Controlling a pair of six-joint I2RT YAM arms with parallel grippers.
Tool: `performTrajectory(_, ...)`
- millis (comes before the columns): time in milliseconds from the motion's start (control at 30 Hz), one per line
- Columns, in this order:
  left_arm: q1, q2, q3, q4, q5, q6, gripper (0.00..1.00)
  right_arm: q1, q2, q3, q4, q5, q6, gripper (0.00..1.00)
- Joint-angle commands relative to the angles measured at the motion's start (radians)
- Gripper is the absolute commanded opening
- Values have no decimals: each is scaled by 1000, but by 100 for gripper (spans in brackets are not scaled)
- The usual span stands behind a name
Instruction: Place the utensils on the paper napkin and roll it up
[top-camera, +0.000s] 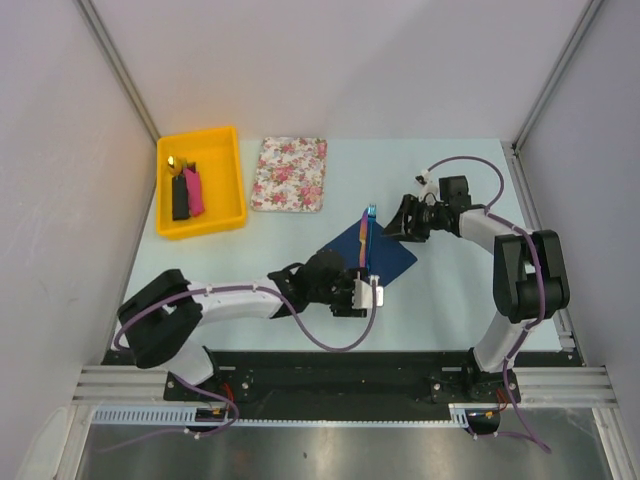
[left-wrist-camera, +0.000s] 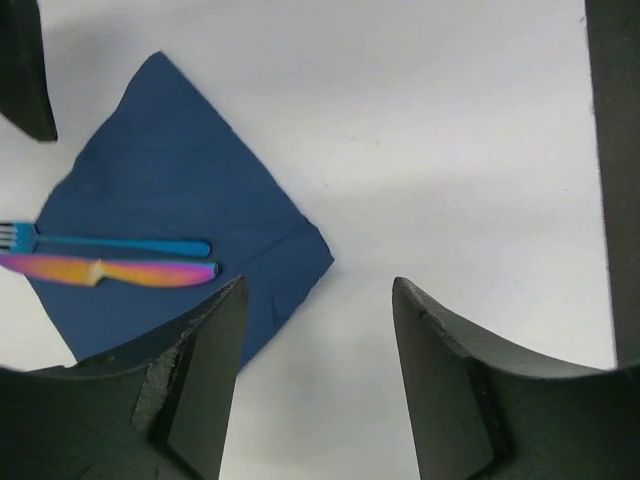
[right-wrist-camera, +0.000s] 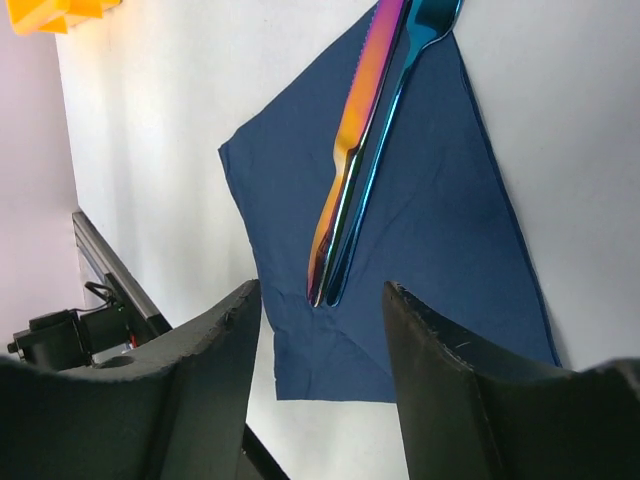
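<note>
The dark navy paper napkin (top-camera: 392, 256) lies flat as a diamond on the table between both arms. Two utensils lie side by side on it: a blue fork (top-camera: 369, 228) and a tan-orange knife (top-camera: 362, 240), their heads reaching past the far corner. My left gripper (top-camera: 378, 293) is open and empty at the napkin's near corner. In its wrist view the napkin (left-wrist-camera: 170, 190), fork (left-wrist-camera: 120, 244) and knife (left-wrist-camera: 120, 271) lie left of the open gripper (left-wrist-camera: 320, 300). My right gripper (top-camera: 393, 228) is open and empty over the napkin's right side (right-wrist-camera: 430, 250), near the knife (right-wrist-camera: 350, 150) and fork (right-wrist-camera: 392, 110).
A yellow bin (top-camera: 232, 140) at the back left holds a black block (top-camera: 181, 198) and a pink block (top-camera: 194, 192). A pink-and-white floral mat (top-camera: 289, 173) lies right of it. Grey walls enclose the table on three sides.
</note>
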Motion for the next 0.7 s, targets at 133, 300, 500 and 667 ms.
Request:
performTrajectory(133, -55, 147, 35, 172, -107, 189, 60, -32, 0, 15, -3, -37, -14, 58)
performTrajectory(300, -54, 201, 48, 172, -98, 226, 52, -60, -3, 25, -18, -48, -25, 58)
performTrajectory(500, -43, 235, 97, 195, -139, 191, 23, -74, -8, 17, -36, -65, -33, 58)
performTrajectory(667, -14, 215, 131, 178, -119, 157, 0, -83, -12, 17, -49, -77, -37, 58)
